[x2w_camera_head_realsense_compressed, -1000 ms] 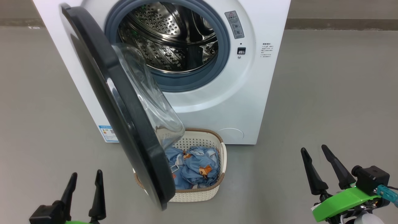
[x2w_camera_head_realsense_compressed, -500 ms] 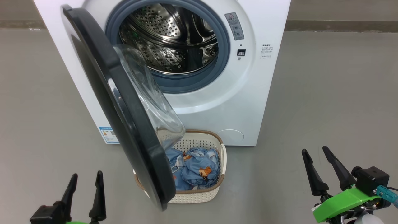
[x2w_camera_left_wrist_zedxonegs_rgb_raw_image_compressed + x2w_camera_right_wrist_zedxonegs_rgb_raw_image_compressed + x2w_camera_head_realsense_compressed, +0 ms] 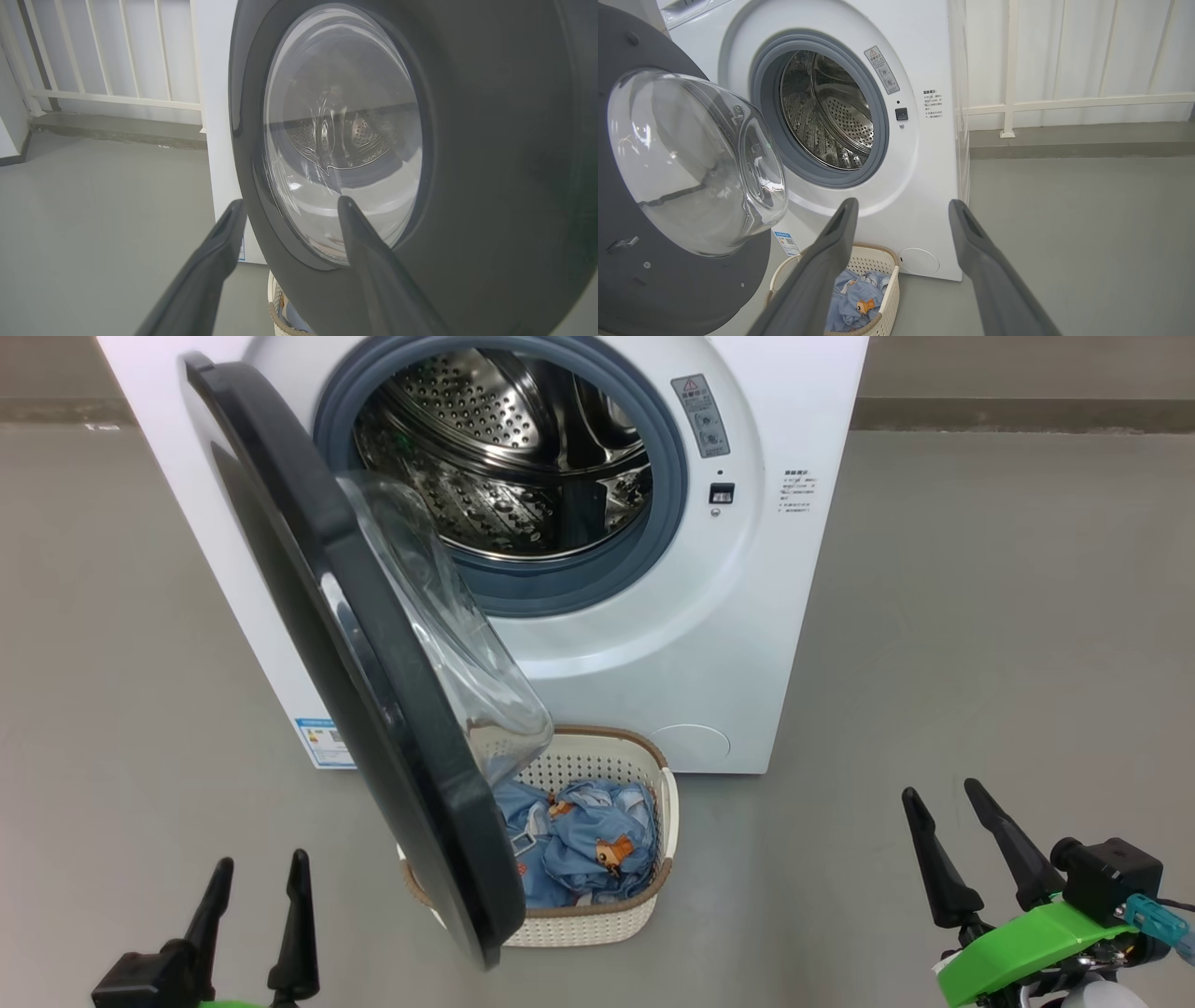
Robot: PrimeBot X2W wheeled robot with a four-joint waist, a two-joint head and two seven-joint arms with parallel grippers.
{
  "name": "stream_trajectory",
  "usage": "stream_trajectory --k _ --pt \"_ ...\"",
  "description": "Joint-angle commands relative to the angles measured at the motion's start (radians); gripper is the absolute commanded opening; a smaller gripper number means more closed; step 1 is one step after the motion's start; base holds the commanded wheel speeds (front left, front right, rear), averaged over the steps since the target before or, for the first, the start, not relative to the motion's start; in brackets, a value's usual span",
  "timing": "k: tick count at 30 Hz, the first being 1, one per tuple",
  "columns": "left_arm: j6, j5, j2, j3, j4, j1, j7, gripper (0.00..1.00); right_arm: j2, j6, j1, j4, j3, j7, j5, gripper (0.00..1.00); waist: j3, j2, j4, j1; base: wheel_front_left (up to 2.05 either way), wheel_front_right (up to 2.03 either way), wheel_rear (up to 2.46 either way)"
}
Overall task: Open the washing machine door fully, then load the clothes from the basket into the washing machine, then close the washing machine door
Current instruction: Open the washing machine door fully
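The washing machine door (image 3: 345, 644) stands swung out from its left hinge, its near lower edge hanging over the left part of the basket (image 3: 588, 926), with wide grey floor (image 3: 980, 663) to the right of the washing machine (image 3: 747, 616). The basket sits on the floor just before the machine, with the clothes (image 3: 583, 845) bundled inside. The left pincer (image 3: 261, 861) and right pincer (image 3: 939, 791) hover near, fingers spread, gripping nothing, apart from door and basket.
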Motion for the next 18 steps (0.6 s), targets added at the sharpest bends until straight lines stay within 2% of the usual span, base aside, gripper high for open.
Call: stream_trajectory --k 1,7,8,9,10,11,12,18 --pt "-0.003 0.004 0.016 0.033 -0.02 -0.036 -0.007 1.0 -0.007 0.002 -0.014 -0.021 0.025 -0.012 -0.012 1.0 0.001 0.0 0.0 0.0 0.0 0.0 0.0" --pt "-0.003 -0.001 0.02 0.028 -0.017 -0.039 -0.007 1.0 -0.006 0.002 -0.014 -0.021 0.028 -0.012 -0.013 1.0 0.005 0.0 -0.001 0.0 0.0 0.0 0.0" --pt "-0.003 -0.001 0.02 0.028 -0.018 -0.04 -0.007 0.87 -0.006 0.002 -0.014 -0.021 0.028 -0.012 -0.014 1.0 0.005 0.0 -0.002 0.0 0.0 0.0 0.0" --pt "-0.003 -0.002 0.02 0.027 -0.019 -0.04 -0.007 0.51 -0.005 0.002 -0.014 -0.021 0.028 -0.012 -0.014 1.0 0.005 0.0 -0.002 0.0 0.0 0.0 0.0" --pt "-0.003 -0.003 0.02 0.027 -0.019 -0.041 -0.007 0.33 -0.005 0.002 -0.014 -0.02 0.028 -0.012 -0.014 1.0 0.005 0.0 -0.002 0.0 0.0 0.0 0.0" --pt "-0.003 -0.003 0.02 0.027 -0.022 -0.043 -0.007 0.05 -0.004 0.002 -0.014 -0.02 0.028 -0.012 -0.014 1.0 0.005 0.0 -0.002 0.0 0.0 0.0 0.0" --pt "-0.003 -0.004 0.02 0.027 -0.025 -0.044 -0.007 0.0 -0.004 0.002 -0.014 -0.02 0.027 -0.012 -0.014 1.0 0.005 0.0 -0.002 0.0 0.0 0.0 0.0" --pt "-0.003 -0.002 0.018 0.021 -0.075 -0.055 -0.007 0.0 -0.001 0.002 -0.014 -0.021 0.027 -0.012 -0.013 1.0 0.007 0.0 -0.001 0.0 0.0 0.0 0.0"
